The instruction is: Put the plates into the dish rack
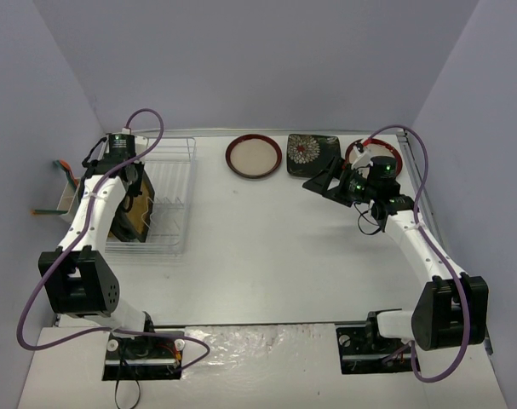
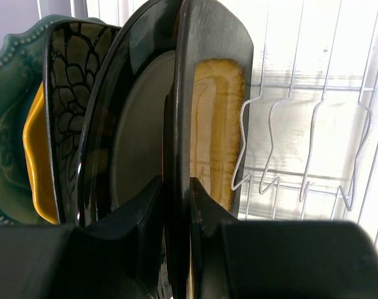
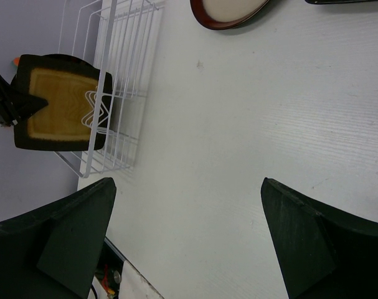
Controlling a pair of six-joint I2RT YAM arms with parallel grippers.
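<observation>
Black-and-amber glaze marks the square plate (image 2: pixel 217 124) that your left gripper (image 2: pixel 175 190) pinches by the rim, its jaws nearly together with one finger on each face. The square plate stands upright on edge in the dish rack (image 1: pixel 175 196), at the left side of the table (image 1: pixel 275 256). Four more stand on edge beside it in a row: next a dark-rimmed cream plate (image 2: pixel 139 137), then a black patterned plate (image 2: pixel 70 93), a yellow plate (image 2: pixel 36 162) and a teal scalloped plate (image 2: pixel 5 124). Your right gripper (image 3: pixel 187 187) hangs over the far right of the table, jaws spread wide and holding nothing, just beside a black floral plate (image 1: pixel 309 152) lying flat. A red-rimmed cream plate (image 1: pixel 253 156) lies to its left, and a second red-rimmed plate (image 1: pixel 373 152) shows partly behind the right arm
</observation>
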